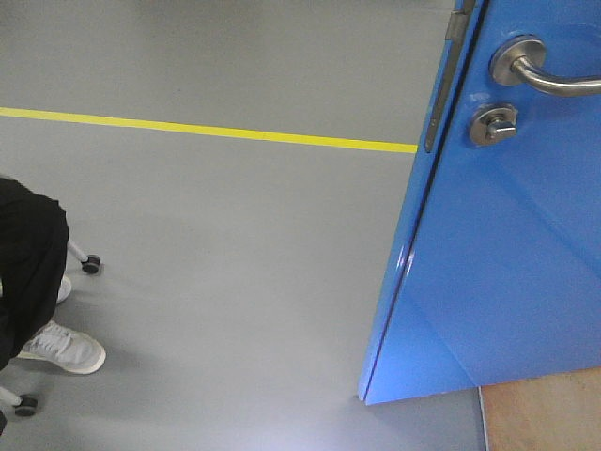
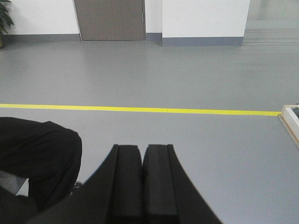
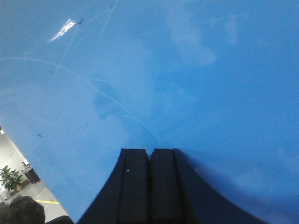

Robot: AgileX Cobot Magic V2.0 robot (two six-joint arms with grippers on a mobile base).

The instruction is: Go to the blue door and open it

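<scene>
The blue door [image 1: 507, 254] fills the right side of the front view, swung so its edge faces me. Its silver lever handle [image 1: 549, 75], round thumb-turn lock [image 1: 494, 124] and the metal latch plate [image 1: 441, 89] on its edge sit at the top. In the right wrist view the glossy blue door [image 3: 149, 74] fills nearly everything, and my right gripper [image 3: 149, 150] is shut, its tips at or very near the panel. My left gripper [image 2: 142, 146] is shut on nothing and points over the bare grey floor.
A yellow floor line [image 1: 207, 130] crosses the grey floor. A person in black with white shoes [image 1: 61, 348] sits on a wheeled chair at the left. A wooden base [image 1: 545, 413] lies under the door. A brown door [image 2: 110, 19] stands in the far wall.
</scene>
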